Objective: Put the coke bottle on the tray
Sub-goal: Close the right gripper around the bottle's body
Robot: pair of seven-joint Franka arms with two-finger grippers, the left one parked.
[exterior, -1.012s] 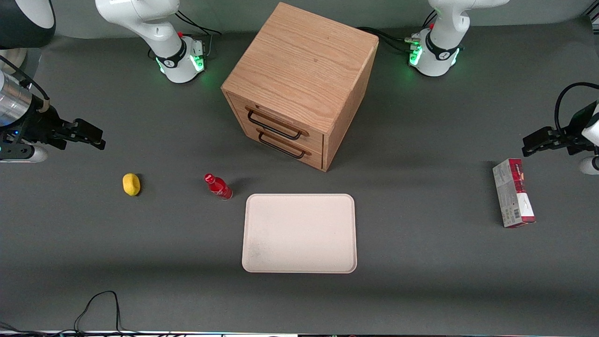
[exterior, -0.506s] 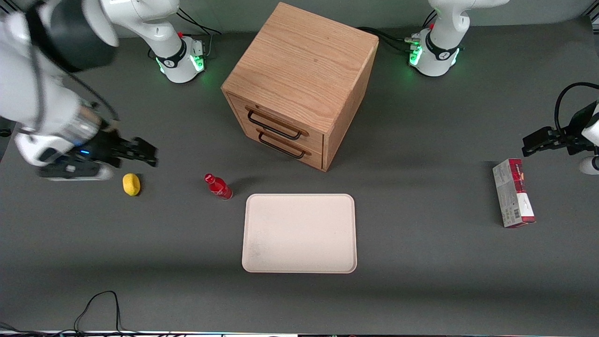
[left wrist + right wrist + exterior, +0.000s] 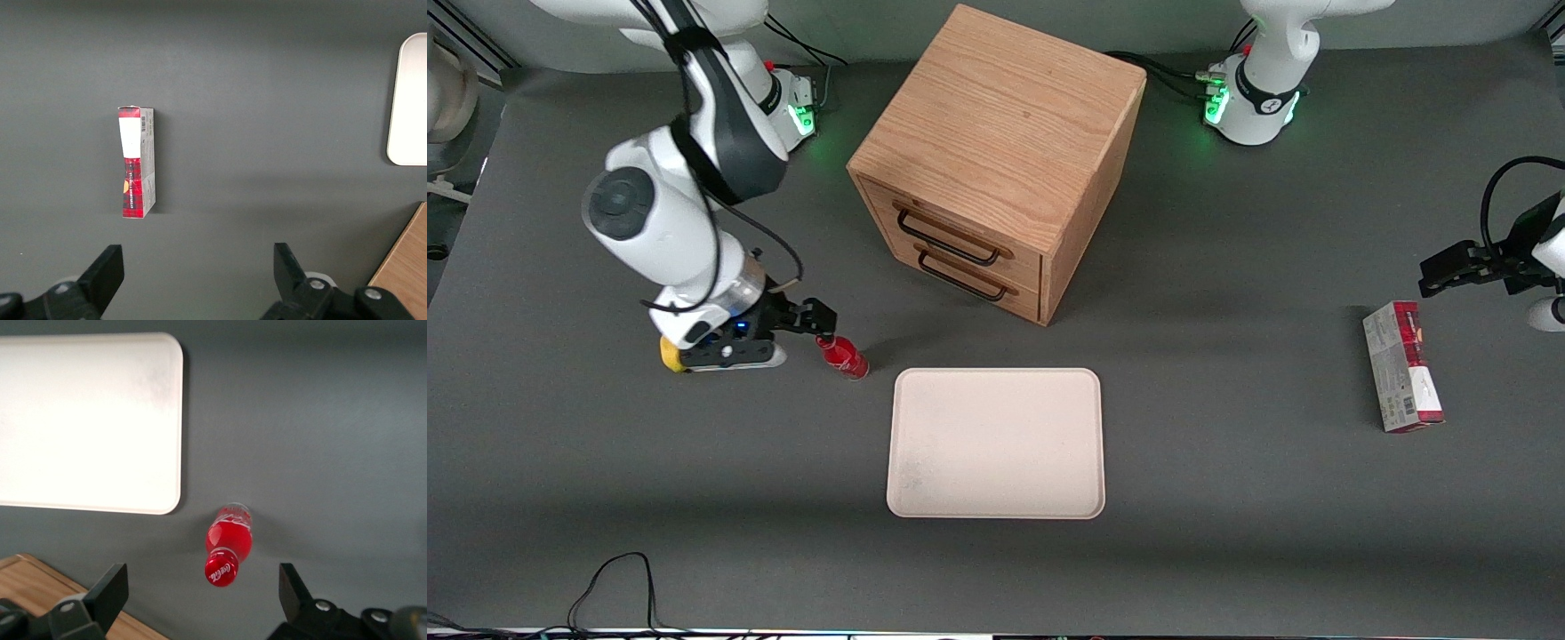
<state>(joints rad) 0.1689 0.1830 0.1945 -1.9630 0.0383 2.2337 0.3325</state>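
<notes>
The coke bottle (image 3: 842, 355) stands upright on the surface just beside the tray (image 3: 996, 443), toward the working arm's end. The pincer (image 3: 203, 603) hangs above it, released, fingers still high over the cap, nothing grasped yet.

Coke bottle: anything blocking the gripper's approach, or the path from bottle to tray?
Nothing visible. The gripper hangs open high above the coke bottle, which stands upright on bare table between the spread fingers in the right wrist view. The tray lies beside it, bare, with only table surface between.
</notes>
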